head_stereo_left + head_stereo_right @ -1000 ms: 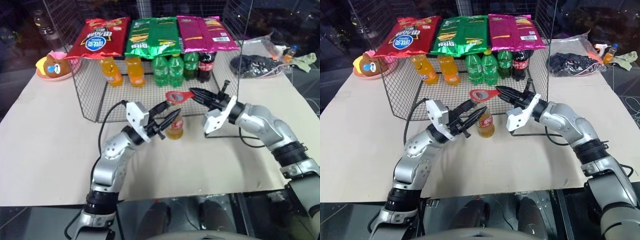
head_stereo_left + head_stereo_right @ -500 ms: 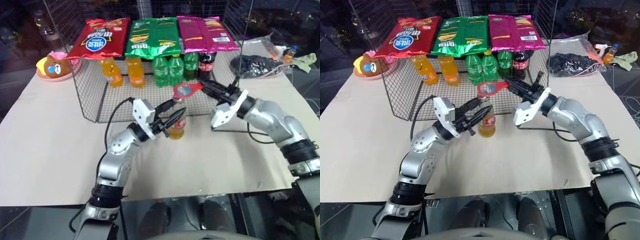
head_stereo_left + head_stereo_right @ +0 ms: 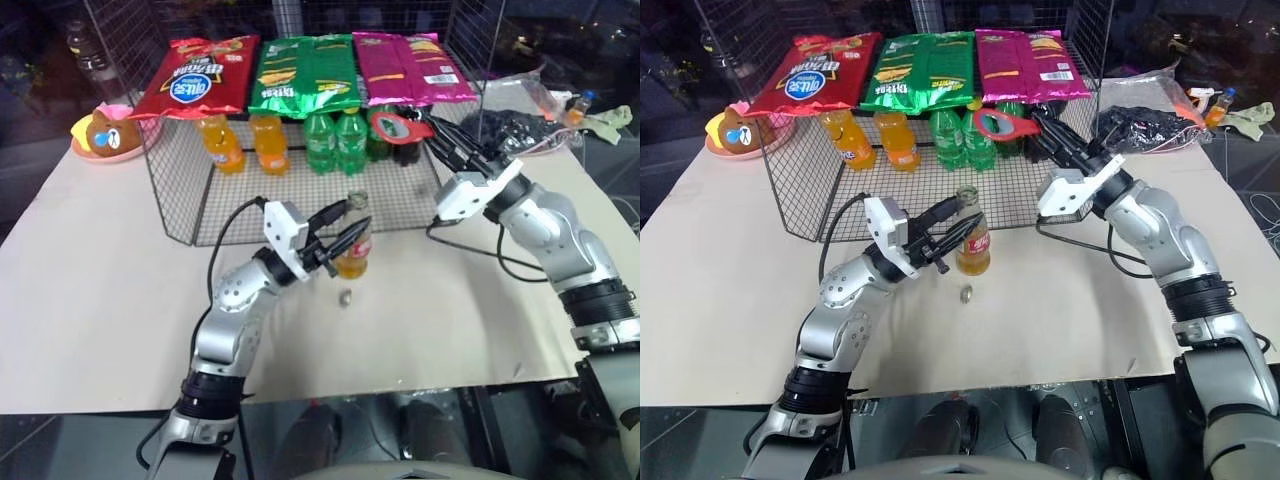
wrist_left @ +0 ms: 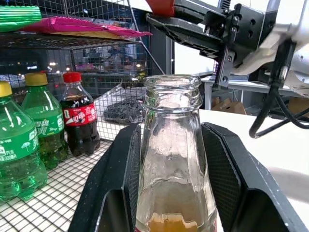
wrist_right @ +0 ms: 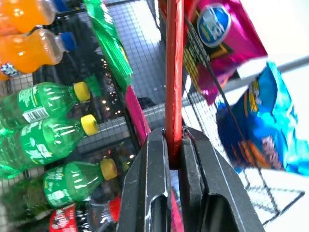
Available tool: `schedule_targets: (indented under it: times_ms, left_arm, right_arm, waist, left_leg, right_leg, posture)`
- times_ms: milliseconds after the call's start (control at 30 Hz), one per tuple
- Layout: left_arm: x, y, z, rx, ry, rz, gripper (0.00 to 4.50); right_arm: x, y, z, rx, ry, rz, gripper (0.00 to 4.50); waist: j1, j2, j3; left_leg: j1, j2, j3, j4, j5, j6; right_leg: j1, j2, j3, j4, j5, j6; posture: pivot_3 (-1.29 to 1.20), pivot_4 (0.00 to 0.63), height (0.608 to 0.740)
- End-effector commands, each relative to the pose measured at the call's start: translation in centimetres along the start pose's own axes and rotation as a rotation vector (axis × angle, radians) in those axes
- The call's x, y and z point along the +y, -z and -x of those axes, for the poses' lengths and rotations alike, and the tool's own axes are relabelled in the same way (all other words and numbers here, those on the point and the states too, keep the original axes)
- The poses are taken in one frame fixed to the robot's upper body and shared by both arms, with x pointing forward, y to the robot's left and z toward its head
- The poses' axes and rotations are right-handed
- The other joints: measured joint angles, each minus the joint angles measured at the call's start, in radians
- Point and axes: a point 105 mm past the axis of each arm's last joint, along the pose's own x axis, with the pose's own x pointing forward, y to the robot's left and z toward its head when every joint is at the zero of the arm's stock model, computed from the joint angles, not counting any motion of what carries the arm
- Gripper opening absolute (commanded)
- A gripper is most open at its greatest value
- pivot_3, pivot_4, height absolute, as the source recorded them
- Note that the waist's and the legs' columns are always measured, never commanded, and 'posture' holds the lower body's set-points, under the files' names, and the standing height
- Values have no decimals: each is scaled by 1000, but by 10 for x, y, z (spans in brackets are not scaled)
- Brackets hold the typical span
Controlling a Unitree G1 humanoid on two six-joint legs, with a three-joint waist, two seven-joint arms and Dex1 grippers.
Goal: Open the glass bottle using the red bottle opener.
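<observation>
Jaws of the left gripper are closed around the glass bottle, one black finger on each side of its clear neck, which stands upright and uncapped. That arm reaches up from the near edge of the table with the elbow bent, the forearm angled forward and to the right. A small metal cap lies on the table just in front of the bottle. Farther back, the right gripper is clenched on the handle of the red bottle opener, raised level with the top of the wire rack near the table's far edge. The right arm stretches forward and leftward, its wrist tipped upward.
</observation>
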Motion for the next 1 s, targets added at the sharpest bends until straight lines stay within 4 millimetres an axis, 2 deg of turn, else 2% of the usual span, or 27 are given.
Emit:
schedule_targets:
  times_ms: [33,267,433,533,633,667,767,1000]
  left_arm:
    - [-3,25,10,104,-7,52,1792]
    - [-1,18,10,78,-22,38,1792]
    - [0,16,8,66,-26,35,1792]
    - [2,14,8,57,-45,27,2752]
    - [3,14,9,57,-50,24,4177]
    - [2,14,8,57,-49,24,4405]
    - [0,12,9,49,-41,30,4405]
    - [-2,10,14,50,-39,27,4405]
  right_arm:
    - [-3,-3,0,22,60,-145,0]
    - [21,-3,3,134,115,-521,0]
    - [30,-6,4,172,127,-612,0]
    - [33,-6,6,187,127,-624,0]
    - [33,-4,7,199,122,-613,0]
    - [33,-3,8,201,119,-609,0]
    - [33,1,10,210,116,-602,0]
    - [36,8,17,252,106,-650,0]
  waist:
    - [0,0,0]
    - [0,0,0]
    - [1,0,0]
    - [-1,1,0]
    - [-2,1,1]
    - [-2,1,1]
    - [-3,1,1]
    - [-3,1,1]
  left_leg:
    - [0,0,0,0,0,0]
    - [0,0,-1,0,0,0]
    - [0,0,-1,-1,0,0]
    - [0,0,-1,-2,0,0]
    - [-4,0,0,-3,0,0]
    - [-5,0,0,-3,0,0]
    - [-11,0,1,-4,0,0]
    - [-12,0,2,-7,0,0]
  right_leg:
    - [0,0,0,0,0,0]
    - [0,0,0,0,0,0]
    - [0,0,-1,0,0,0]
    - [-1,0,-1,-1,0,0]
    - [-6,0,0,0,0,0]
    - [-8,0,0,0,0,0]
    - [-14,0,1,0,0,0]
    - [-15,0,1,-2,0,0]
  posture:
    - [0,150,740]
    - [0,150,740]
    - [0,150,740]
    - [0,150,740]
    - [0,150,740]
    - [0,150,740]
    - [0,150,740]
    - [0,150,740]
